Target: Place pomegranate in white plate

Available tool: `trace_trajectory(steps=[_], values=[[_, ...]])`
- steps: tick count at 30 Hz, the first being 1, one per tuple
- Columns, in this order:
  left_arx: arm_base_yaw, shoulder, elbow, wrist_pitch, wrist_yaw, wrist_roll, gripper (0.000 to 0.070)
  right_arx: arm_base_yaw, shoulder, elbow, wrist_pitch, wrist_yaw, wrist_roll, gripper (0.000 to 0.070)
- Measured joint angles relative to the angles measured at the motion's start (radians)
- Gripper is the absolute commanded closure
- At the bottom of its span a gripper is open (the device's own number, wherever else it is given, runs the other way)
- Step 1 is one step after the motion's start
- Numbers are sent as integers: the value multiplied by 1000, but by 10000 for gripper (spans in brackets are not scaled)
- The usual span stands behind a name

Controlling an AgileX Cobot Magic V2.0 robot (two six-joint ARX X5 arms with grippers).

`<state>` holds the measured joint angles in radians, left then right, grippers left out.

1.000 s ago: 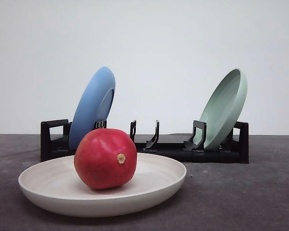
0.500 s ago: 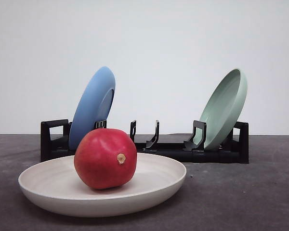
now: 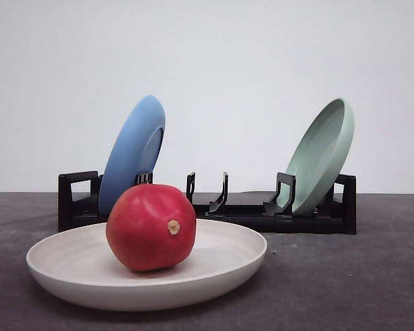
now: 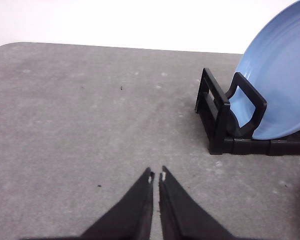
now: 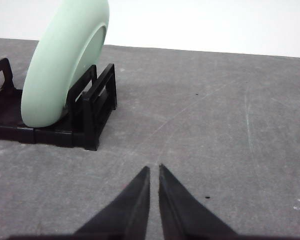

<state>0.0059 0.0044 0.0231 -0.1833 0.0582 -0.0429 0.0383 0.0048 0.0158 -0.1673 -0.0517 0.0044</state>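
Pomegranate point(image 3: 150, 226) lower left of centre in the front view, resting inside the white plate point(image 3: 228, 265), red skin with a small tan stub facing the camera. Seated at about the plate's middle, touching the plate floor, clear of the rim. Plate lying flat on the desk point(image 3: 345, 283), wide and shallow, cream-white with faint streaks on the inner surface.

Behind the plate, across the middle of the frame, a black dish rack point(image 3: 241, 215) with upright dividers. Blue plate point(image 3: 132, 153) standing tilted in the rack's left end, partly hidden behind the fruit. Pale green plate point(image 3: 321, 155) leaning in the rack's right end, hollow side facing left. Middle slots between them unoccupied.

Desk surface dark grey and matte, mottled with pale scuffs, small dark specks and faint scratch lines in both wrist views. Plain white wall point(image 3: 248, 69) behind, meeting the desk edge in a straight line, evenly lit.

Left claw point(image 4: 156, 176) at the lower centre of its wrist view, closed to a hairline slit, holding nothing, above bare desk with the blue plate and rack end at upper right. Right claw point(image 5: 153, 169) likewise closed to a thin slit, gripping nothing, green plate and rack end at upper left.
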Motion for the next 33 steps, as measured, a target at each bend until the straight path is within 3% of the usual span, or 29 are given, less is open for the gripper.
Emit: trace_trajectory(steps=[33], values=[[0, 0, 0, 0, 0, 0, 700, 0, 0, 0, 0, 0, 0, 671]])
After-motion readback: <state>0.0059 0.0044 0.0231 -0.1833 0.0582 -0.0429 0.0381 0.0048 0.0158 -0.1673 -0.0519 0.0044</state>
